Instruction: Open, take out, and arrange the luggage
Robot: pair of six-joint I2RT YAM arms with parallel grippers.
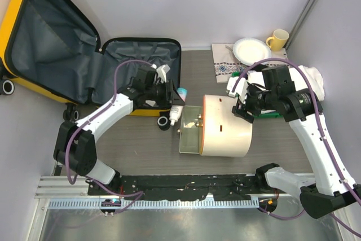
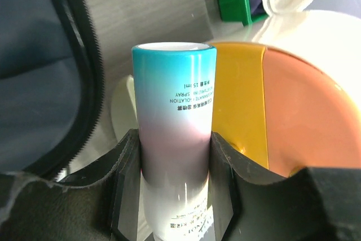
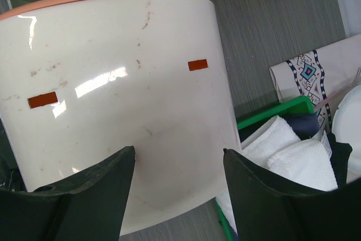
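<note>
My left claw [image 2: 175, 139] clamped on teal-topped spray bottle [image 2: 174, 83], just beside luggage [image 1: 51, 43] rim. Luggage lies open at far left of surface [image 1: 141, 139], grey lining showing. My right claw [image 3: 179, 156] spread wide over cream cylinder [image 3: 113, 71]; contact unclear.

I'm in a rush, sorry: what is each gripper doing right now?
Left gripper: shut on the teal-topped white spray bottle.
Right gripper: open, holding nothing.
</note>
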